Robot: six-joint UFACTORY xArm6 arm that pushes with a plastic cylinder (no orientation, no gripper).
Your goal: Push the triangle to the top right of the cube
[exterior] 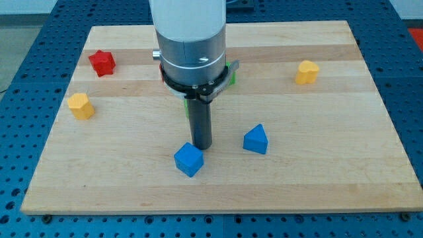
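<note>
A blue cube [188, 159] lies near the board's lower middle. A blue triangle block [256, 139] lies to its right and slightly higher, a short gap away. My tip [201, 147] stands between them, right at the cube's upper right corner, seemingly touching it, and well left of the triangle. The arm's white and grey body [192, 46] rises above the rod and hides part of the board's middle.
The blocks lie on a wooden board [330, 178]. A red star-shaped block [102, 63] lies at upper left. A yellow block [80, 106] lies at left and another yellow block [307, 72] at upper right. A green block [231, 73] peeks from behind the arm.
</note>
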